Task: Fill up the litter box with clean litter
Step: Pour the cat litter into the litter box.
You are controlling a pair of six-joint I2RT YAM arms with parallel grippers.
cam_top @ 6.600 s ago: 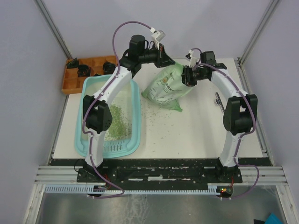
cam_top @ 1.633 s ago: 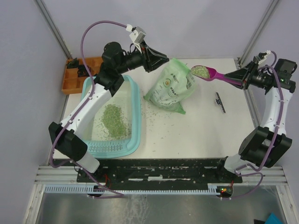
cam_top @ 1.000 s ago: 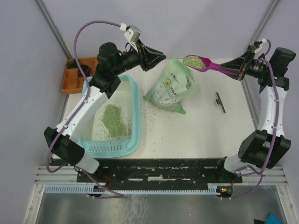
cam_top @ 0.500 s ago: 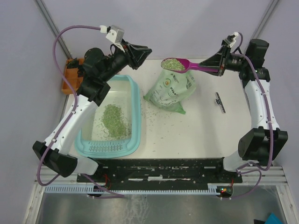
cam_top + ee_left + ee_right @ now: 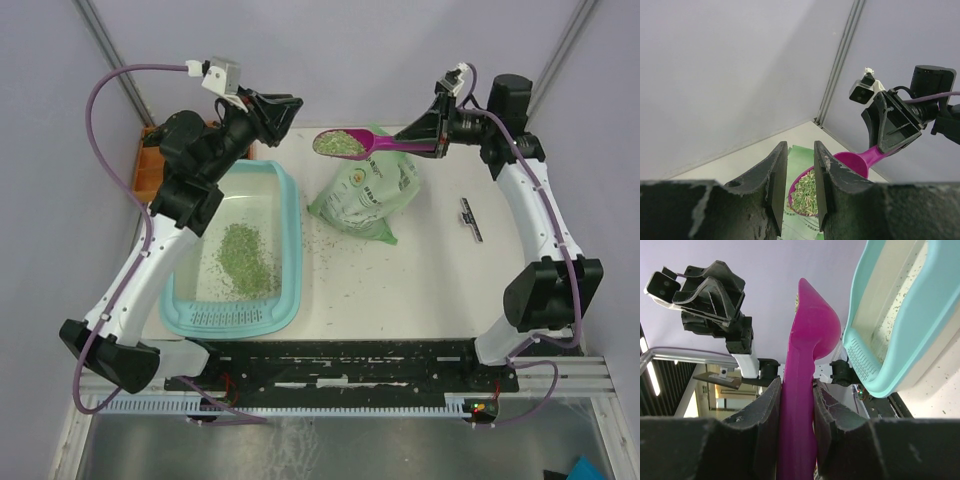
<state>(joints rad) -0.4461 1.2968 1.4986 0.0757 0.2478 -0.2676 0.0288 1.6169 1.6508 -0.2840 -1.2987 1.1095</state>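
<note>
My right gripper point(image 5: 432, 138) is clamped on the scoop point(image 5: 372, 146) handle. The bowl is level and heaped with litter point(image 5: 338, 143), hanging above the top of the bag point(image 5: 365, 195) at about 12 o'clock on the table point(image 5: 430, 280). The box point(image 5: 293, 262) sits at 9 o'clock on the table, roughly 8 o'clock from the bowl. It has a patch of litter on its floor and plenty of floor bare. My left gripper point(image 5: 290, 105) hovers above the box's far corner at 11 o'clock, fingers a little apart with nothing between them.

As I judge it, I should carry the bowl level towards 8 o'clock until it is well inside the rim. Then I lower it and roll the wrist slowly over bare floor. Tipping early would add to the stray grains point(image 5: 330, 245) beside the bag. I'd also pass clear of the left gripper.
</note>
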